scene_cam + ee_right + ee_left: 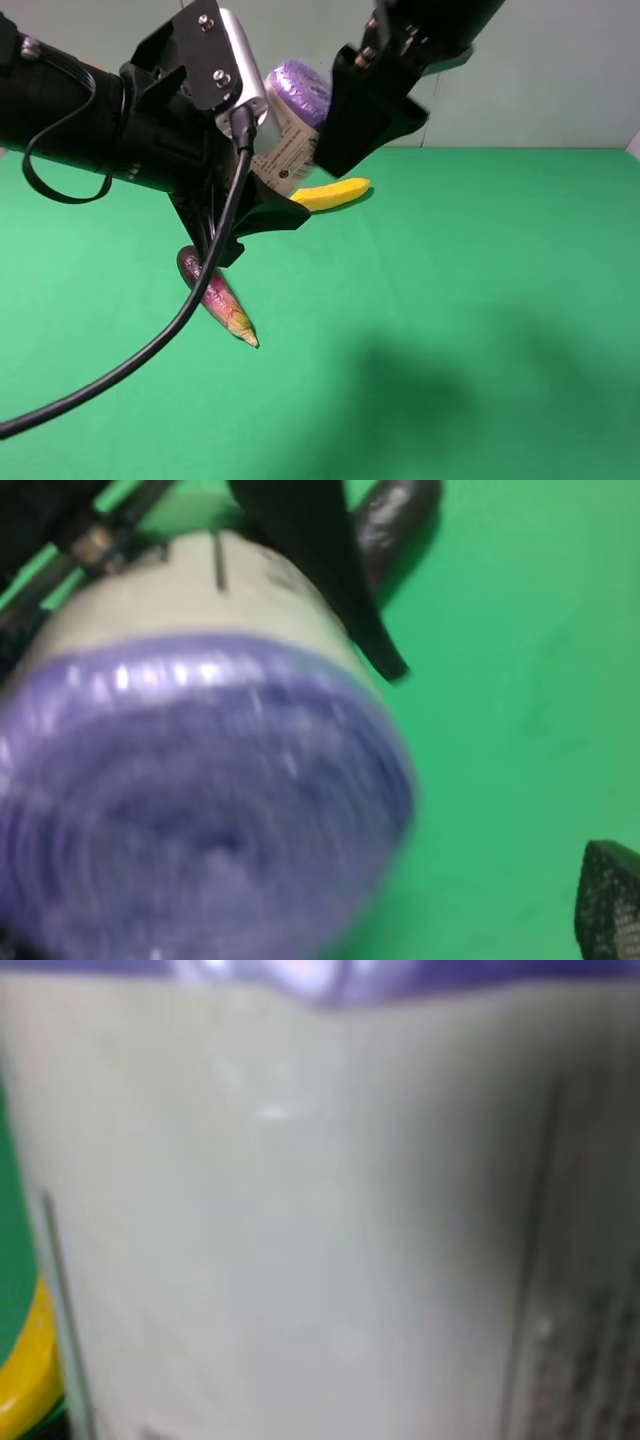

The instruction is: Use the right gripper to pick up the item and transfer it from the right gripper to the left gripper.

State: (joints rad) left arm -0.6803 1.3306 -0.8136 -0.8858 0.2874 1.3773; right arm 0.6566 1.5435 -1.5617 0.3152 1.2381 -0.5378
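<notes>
The can (pixel 295 110) has shiny, crinkled, foil-like purple ends and a matt, paper-like whitish label. The desk (pixel 480 300) is matt green, cloth-like. The eggplant (pixel 205 285) is glossy; the banana (pixel 335 193) is smooth and duller. The block (pixel 240 60) is satin silver-grey metal. The fingers (pixel 280 215) look like matt black plastic, and the cable (pixel 150 350) is smooth black.

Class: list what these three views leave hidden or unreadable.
- Exterior high view: the left claw and right claw overlap the can, so which one grips it is unclear. The left claw also covers part of the eggplant.
- Left wrist view: the blurred can fills the frame, and its print is unreadable.
- Right wrist view: the can's blurred end hides one right claw finger, and an edge cuts the other.
</notes>
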